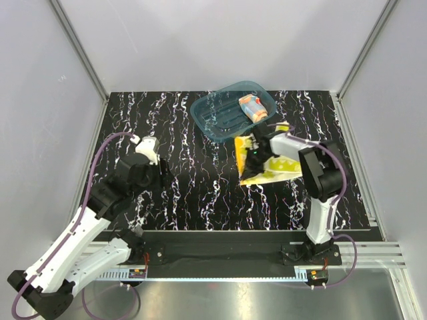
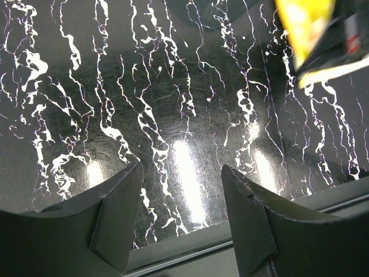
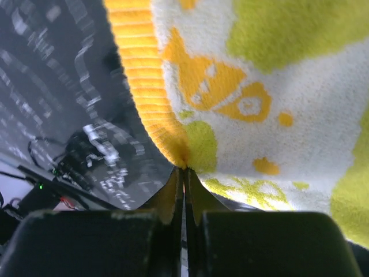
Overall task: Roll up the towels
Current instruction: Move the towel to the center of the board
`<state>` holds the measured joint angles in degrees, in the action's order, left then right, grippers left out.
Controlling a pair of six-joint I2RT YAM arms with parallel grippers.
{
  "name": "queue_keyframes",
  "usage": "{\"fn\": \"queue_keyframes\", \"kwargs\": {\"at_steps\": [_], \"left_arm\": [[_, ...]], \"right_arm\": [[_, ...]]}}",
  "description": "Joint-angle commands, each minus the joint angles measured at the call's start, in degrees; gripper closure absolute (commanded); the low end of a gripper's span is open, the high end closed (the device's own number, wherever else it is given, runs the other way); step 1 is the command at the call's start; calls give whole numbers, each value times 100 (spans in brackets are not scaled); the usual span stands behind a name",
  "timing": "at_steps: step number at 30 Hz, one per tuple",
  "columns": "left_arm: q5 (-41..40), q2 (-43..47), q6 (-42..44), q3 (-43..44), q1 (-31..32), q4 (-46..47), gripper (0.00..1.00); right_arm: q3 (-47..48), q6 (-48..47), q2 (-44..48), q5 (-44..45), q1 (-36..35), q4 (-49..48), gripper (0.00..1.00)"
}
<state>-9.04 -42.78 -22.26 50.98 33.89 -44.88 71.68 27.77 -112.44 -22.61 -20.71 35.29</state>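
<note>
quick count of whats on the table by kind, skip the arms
towels: 2 (blue and orange towel rolled up in the tub, yellow towel pinched by the right gripper)
tubs: 1 (teal)
total: 3

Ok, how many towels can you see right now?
2. The blue towel, rolled, lies in the tub at the back. The yellow towel is just in front of the tub, its edge pinched by the right fingers. No others show.

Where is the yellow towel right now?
Overhead view: the yellow towel is right of centre, just in front of the teal tub, pinched by the right gripper.
</note>
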Motion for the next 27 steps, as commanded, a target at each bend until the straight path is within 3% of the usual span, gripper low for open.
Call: {"fn": "queue_keyframes", "kwargs": {"at_steps": [1, 7, 9, 11, 14, 17, 24, 27], "left_arm": [[-63, 86, 55, -9, -5, 261, 38], [-72, 42, 3, -18, -14, 235, 38], [-133, 42, -24, -9, -5, 200, 38], [-203, 60, -68, 0, -14, 156, 37], [-239, 77, -112, 0, -14, 120, 37], [-248, -28, -243, 35, -14, 41, 36], [7, -950, -893, -220, -14, 261, 38], [68, -1617, -1026, -264, -31, 497, 38]], "right_arm": [[12, 887, 179, -489, -879, -574, 100], [390, 2451, -285, -1173, -1997, -2320, 100], [1088, 2576, -558, -1350, -2357, -2395, 100], [1915, 2288, -936, -1343, -2551, -1747, 85], [2332, 1866, -1008, -1159, -2622, -938, 42], [2149, 1444, -587, -553, -2623, -331, 31], [1946, 853, 407, 1414, -2587, 1014, 29], [1850, 721, 469, 1751, -2578, 1331, 31]]}}
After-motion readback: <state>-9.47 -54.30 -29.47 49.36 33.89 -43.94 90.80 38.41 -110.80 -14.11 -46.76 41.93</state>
